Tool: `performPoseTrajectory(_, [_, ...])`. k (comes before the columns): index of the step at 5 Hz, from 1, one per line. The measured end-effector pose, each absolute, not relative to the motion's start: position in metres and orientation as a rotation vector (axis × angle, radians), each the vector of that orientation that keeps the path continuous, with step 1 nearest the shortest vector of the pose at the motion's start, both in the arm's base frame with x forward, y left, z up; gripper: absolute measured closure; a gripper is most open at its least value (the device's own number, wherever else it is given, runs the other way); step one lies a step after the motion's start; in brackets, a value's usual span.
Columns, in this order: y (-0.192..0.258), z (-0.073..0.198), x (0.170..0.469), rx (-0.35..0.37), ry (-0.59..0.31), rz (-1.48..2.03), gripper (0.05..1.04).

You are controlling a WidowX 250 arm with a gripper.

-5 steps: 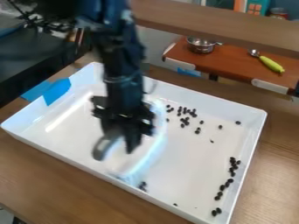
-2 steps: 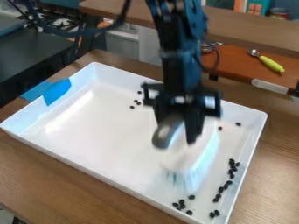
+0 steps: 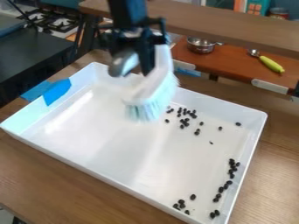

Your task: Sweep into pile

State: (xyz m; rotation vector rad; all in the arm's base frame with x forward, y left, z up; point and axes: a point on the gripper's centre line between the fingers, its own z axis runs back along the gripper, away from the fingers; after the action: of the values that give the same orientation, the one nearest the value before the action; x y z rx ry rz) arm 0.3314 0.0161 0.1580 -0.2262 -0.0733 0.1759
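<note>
Camera view: you look down at a slant on a white tray [image 3: 262, 131] on a wooden table [image 3: 52, 183].
Gripper: your gripper [image 3: 137, 64] hangs over the tray's far side, left of the view's middle.
Jaws: you have them closed on the brush [image 3: 156, 83].
Brush: white, slanting down from your gripper, its pale bristles [image 3: 142, 111] lowest and blurred; you cannot tell whether they touch the tray.
Beans, far group: you find dark beans [image 3: 184, 121] in a loose cluster, just to the right of the bristles.
Beans, right side: you see a line of them [image 3: 221, 189] running along the tray's right wall, with a few scattered singly between this line and the far group.
Beans, near corner: you have a small group [image 3: 181, 204] by the near wall, one bean a little behind it.
Tape: blue, folded over the tray's left wall.
Shelf: beyond the tray you see a red-brown shelf [image 3: 234, 63] bearing a metal pot [image 3: 201, 45] and a green-handled spoon [image 3: 271, 64].
</note>
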Motion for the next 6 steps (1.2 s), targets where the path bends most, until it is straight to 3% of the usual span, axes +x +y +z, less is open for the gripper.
performPoseTrajectory(2, [0.103,0.116,0.338,-0.110,-0.031,0.278,0.598])
performPoseTrajectory(3, [0.124,0.094,0.340,-0.054,-0.013,0.293,0.598])
performPoseTrajectory(6, [0.141,0.074,0.364,0.005,-0.054,0.352,0.598])
